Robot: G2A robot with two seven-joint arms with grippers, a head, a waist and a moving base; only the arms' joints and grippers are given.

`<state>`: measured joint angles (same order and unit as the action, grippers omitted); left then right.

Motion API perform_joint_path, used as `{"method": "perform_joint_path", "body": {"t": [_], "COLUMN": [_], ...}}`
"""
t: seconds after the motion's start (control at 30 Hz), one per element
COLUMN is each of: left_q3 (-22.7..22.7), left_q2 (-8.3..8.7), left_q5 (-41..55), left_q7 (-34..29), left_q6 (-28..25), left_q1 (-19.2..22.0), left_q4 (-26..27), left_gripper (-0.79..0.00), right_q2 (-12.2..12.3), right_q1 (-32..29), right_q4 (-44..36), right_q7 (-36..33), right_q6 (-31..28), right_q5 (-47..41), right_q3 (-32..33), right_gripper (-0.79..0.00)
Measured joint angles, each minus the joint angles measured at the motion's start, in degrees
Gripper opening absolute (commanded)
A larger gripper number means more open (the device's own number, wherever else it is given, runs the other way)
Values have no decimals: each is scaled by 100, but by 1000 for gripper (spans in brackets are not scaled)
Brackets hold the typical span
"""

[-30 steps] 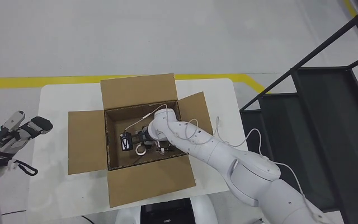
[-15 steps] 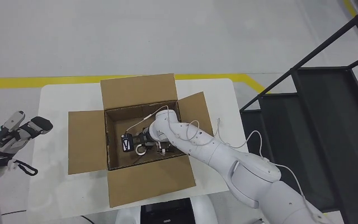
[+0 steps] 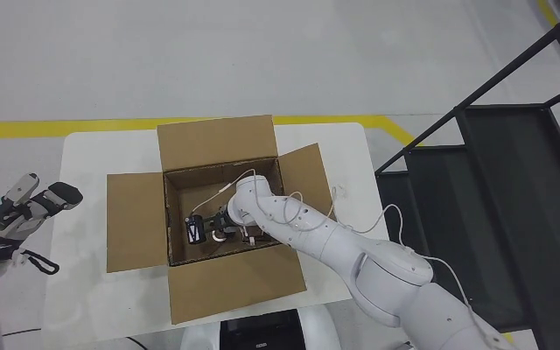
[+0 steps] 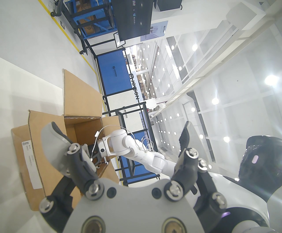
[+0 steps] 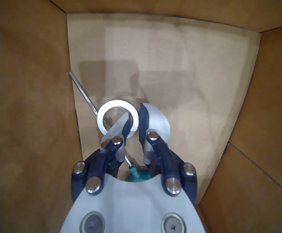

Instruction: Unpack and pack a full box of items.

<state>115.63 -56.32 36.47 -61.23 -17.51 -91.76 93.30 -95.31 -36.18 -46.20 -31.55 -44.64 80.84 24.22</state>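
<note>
Gripping a metal ring (image 5: 101, 119) in the labelled box (image 4: 16, 154), right end effector (image 5: 134, 111); left end effector (image 4: 119, 125) open

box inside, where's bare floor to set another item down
Free: the box floor beyond the metal ring, up to the far wall and across to the side away from the screwdriver. Crowded: around the right gripper pinching the ring, where the screwdriver runs to the side wall.

Left pincer (image 4: 120, 127) wide; right pincer (image 5: 134, 112) on ring (image 5: 101, 119).
</note>
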Motion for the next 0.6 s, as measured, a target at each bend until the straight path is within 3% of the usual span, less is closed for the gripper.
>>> {"method": "perform_joint_path", "body": {"t": [0.33,0.6], "left_q3": [0,0], "left_q2": [0,0], "left_q5": [0,0], "left_q7": [0,0], "left_q6": [0,0], "left_q1": [0,0], "left_q4": [0,0], "left_gripper": [0,0], "right_q2": [44,641], "right_q1": [136,-310], "right_q4": [-181,-1524], "right_q7": [245,106], "right_q6": [-307,-764], "right_q5": [-275,-422], "right_q3": [308,1319], "right_gripper": [-785,-785]}}
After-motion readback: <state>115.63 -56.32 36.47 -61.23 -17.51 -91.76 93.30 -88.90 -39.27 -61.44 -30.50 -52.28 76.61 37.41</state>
